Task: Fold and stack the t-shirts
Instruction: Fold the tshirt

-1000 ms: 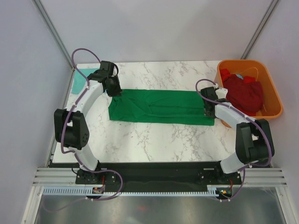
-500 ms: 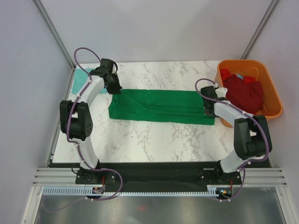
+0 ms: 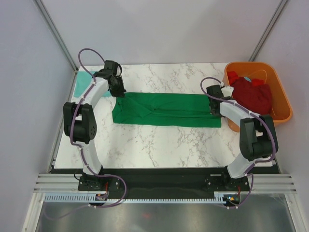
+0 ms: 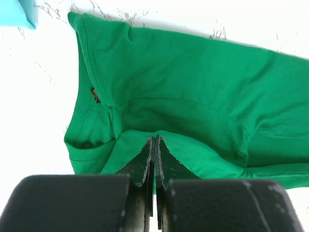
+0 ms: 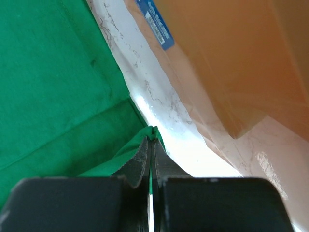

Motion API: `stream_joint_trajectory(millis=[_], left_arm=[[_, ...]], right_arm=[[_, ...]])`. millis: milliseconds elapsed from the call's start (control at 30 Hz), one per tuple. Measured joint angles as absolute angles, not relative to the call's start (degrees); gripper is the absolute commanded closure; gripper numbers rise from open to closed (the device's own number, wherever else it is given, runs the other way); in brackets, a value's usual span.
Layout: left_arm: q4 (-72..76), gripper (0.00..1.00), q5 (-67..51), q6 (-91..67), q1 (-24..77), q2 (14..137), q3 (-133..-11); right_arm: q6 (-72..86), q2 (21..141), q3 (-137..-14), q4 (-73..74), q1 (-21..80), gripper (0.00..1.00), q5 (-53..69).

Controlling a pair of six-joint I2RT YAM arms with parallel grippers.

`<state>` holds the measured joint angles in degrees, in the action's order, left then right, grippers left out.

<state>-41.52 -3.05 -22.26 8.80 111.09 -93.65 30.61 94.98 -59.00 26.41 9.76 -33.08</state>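
A dark green t-shirt [image 3: 164, 110] lies stretched out in a long band across the marble table [image 3: 159, 145]. My left gripper [image 3: 117, 92] is shut on its left far edge near the collar; in the left wrist view the shirt [image 4: 193, 96] rises into the closed gripper [image 4: 155, 141]. My right gripper [image 3: 213, 107] is shut on the shirt's right edge; in the right wrist view the green cloth [image 5: 53, 87] is pinched at the gripper's tips [image 5: 152, 134]. Dark red t-shirts [image 3: 252, 95] lie heaped in the tub. A pale teal t-shirt [image 3: 85, 82] lies at the far left, also in the left wrist view [image 4: 17, 12].
An orange plastic tub [image 3: 280, 96] stands at the table's right edge, close to my right gripper; its wall [image 5: 231, 58] fills the right of the right wrist view. Grey walls enclose the table on the left, back and right.
My left arm has shifted slightly toward the back right with the shirt's edge held. My right gripper has moved a little toward the back along the shirt's right edge.
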Motion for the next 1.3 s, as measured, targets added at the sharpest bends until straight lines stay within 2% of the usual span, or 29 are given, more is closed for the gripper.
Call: stream_joint_trajectory(millis=[900,967,1067,1167,1200,1267,1300], left_arm=[[-41.67,0.98,-1.65,-20.64,7.70,117.12,-97.58],[-41.67,0.98,-1.58,-20.36,7.70,117.89,-97.60],[-41.74,0.98,-1.50,-20.03,7.70,118.63,-97.71],[-41.93,0.98,-0.95,-19.81,7.68,118.89,-98.00],[-42.02,0.97,-0.56,-19.75,7.68,118.91,-98.24],[-42.17,0.87,-0.03,-19.51,7.68,119.02,-98.87],[-42.24,0.82,0.01,-19.40,7.68,119.11,-99.29]], right_arm=[[28.42,98.96,-62.11,26.11,9.45,1.00,-34.79],[28.34,99.68,-62.41,26.13,9.45,0.99,-34.81],[28.21,100.92,-63.40,26.11,9.45,0.92,-34.79],[28.12,101.73,-64.34,26.09,9.45,0.90,-34.76],[28.08,101.93,-64.62,26.11,9.47,0.89,-34.76],[28.01,102.17,-65.08,26.09,9.45,0.87,-34.61],[27.88,102.17,-65.21,26.13,9.45,0.82,-34.44]])
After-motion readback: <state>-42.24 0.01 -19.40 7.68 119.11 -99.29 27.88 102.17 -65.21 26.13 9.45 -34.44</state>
